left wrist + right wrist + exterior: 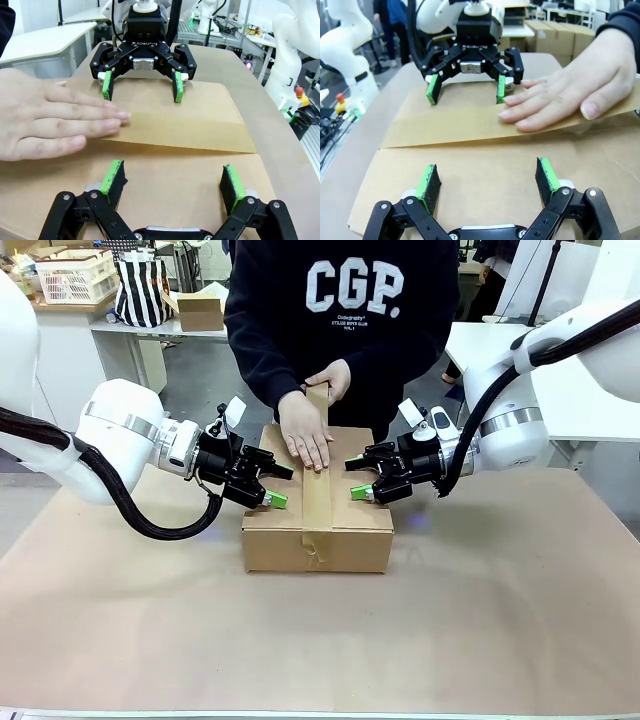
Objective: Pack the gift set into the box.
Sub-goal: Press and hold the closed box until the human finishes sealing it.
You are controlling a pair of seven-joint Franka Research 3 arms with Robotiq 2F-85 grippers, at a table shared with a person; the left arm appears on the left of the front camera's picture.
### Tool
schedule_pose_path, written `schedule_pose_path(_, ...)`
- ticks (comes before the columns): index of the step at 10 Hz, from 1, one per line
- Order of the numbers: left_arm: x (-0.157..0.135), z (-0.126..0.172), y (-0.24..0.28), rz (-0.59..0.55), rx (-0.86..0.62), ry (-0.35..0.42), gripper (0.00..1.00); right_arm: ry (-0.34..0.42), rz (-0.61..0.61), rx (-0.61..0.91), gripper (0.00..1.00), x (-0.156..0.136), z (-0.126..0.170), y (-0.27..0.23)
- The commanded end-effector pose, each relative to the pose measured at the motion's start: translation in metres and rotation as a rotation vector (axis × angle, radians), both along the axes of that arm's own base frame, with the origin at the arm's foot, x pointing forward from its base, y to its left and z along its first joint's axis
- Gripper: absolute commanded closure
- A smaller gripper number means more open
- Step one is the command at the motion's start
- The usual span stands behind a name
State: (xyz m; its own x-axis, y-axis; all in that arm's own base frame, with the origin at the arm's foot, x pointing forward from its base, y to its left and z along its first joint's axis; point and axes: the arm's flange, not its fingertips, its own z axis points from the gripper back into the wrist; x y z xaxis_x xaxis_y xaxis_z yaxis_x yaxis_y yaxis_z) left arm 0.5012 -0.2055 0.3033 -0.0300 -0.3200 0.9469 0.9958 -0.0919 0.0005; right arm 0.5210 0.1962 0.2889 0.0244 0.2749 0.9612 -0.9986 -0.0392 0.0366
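1. We find the box [317,510] in the middle of the table [520,610], its flaps shut and its long axis running front to back between our two arms.
2. A strip of brown tape [317,502] crosses the top from the far edge to the near edge and down the front face, along that long axis.
3. The person's hand [304,430] lies flat on the tape at the far half of the lid; the other hand [331,379] holds the strip's far end.
4. Our left tool [273,485] rests over the box's left side, jaws apart and holding nothing.
5. Our right tool [357,478] mirrors it over the right side, also spread and empty.
6. We judge both tools about equally near; the seam lies inward from each, towards the middle.
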Motion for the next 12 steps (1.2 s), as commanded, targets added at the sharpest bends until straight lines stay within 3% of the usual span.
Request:
schedule_pose_path(1, -0.0013, -0.0037, 0.0005, 0.003, 0.008, 0.005, 0.0, 0.006, -0.013, -0.005, 0.0, -0.0021, -0.0029, -0.0012)
schedule_pose_path(12, -0.0013, -0.0037, 0.0005, 0.003, 0.008, 0.005, 0.0, 0.006, -0.013, -0.005, 0.0, -0.0021, -0.0029, -0.0012)
